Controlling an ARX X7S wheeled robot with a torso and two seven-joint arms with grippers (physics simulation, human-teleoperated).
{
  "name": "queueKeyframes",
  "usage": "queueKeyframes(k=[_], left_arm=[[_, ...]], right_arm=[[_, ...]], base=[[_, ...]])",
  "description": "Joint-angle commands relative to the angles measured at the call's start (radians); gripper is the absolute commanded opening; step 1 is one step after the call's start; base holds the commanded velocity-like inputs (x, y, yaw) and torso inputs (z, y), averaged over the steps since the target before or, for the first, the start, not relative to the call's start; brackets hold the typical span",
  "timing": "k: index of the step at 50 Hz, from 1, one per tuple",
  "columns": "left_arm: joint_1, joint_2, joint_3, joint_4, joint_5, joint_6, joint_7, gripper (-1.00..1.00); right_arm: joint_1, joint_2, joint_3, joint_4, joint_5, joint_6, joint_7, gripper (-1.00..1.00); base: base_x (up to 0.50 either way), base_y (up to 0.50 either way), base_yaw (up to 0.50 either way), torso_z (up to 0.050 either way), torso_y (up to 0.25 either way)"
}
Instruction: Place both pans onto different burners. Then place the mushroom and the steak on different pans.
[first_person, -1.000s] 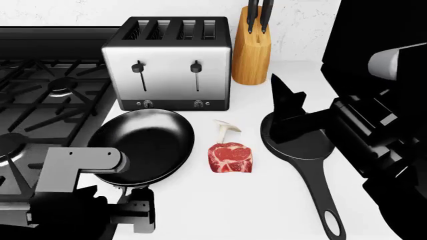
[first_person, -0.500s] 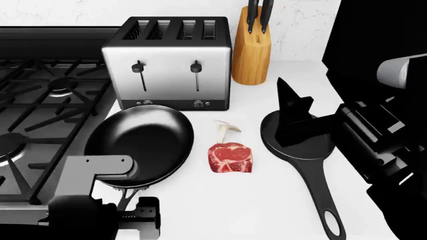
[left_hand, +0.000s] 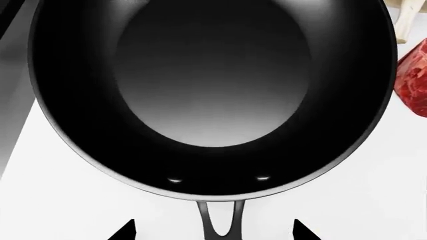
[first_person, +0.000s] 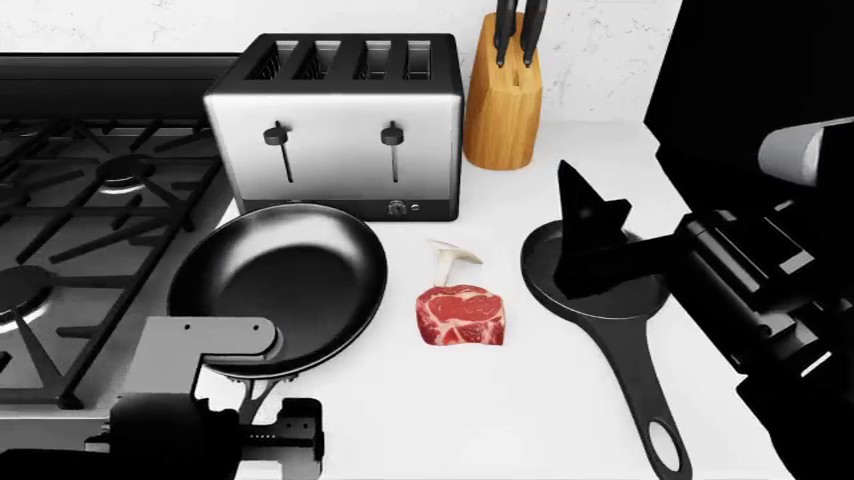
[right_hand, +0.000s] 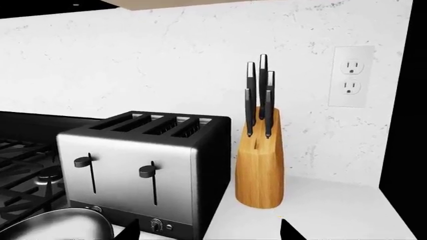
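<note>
The larger pan (first_person: 278, 285) sits on the white counter beside the stove, its far rim against the toaster's base. It fills the left wrist view (left_hand: 207, 90). Its handle (left_hand: 219, 225) runs between the spread fingertips of my left gripper (left_hand: 215, 232), which is open at the handle (first_person: 256, 398). The smaller pan (first_person: 607, 300) lies at the right with its long handle (first_person: 643, 395) toward me. My right gripper (first_person: 587, 208) hovers open over its bowl, pointing at the toaster (right_hand: 208, 232). Steak (first_person: 462, 316) and mushroom (first_person: 451, 258) lie between the pans. Both burners (first_person: 127, 170) (first_person: 20, 290) are bare.
A silver four-slot toaster (first_person: 340, 130) stands just behind the larger pan. A wooden knife block (first_person: 503, 105) is to its right against the wall. The black stove grates (first_person: 80, 220) fill the left. A wall outlet (right_hand: 350, 77) shows beyond the knife block.
The larger pan has shifted slightly left and toward the toaster, its far rim now covering the toaster's left knob. My left arm moved in behind its handle. The right gripper drifted slightly right.
</note>
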Motion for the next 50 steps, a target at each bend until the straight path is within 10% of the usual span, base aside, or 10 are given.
queueKeyframes(k=[1, 50], left_arm=[[-0.007, 0.009, 0.027, -0.017, 0.014, -0.007, 0.049, -1.00], [0.005, -0.087, -0.064, 0.181, 0.025, 0.062, 0.035, -1.00]], right_arm=[[-0.014, 0.006, 0.003, -0.005, -0.004, -0.011, -0.007, 1.00], [0.061, 0.048, -0.038, -0.040, 0.126, -0.040, 0.096, 1.00]], base=[[0.00, 0.00, 0.00, 0.000, 0.000], [0.00, 0.00, 0.00, 0.000, 0.000]])
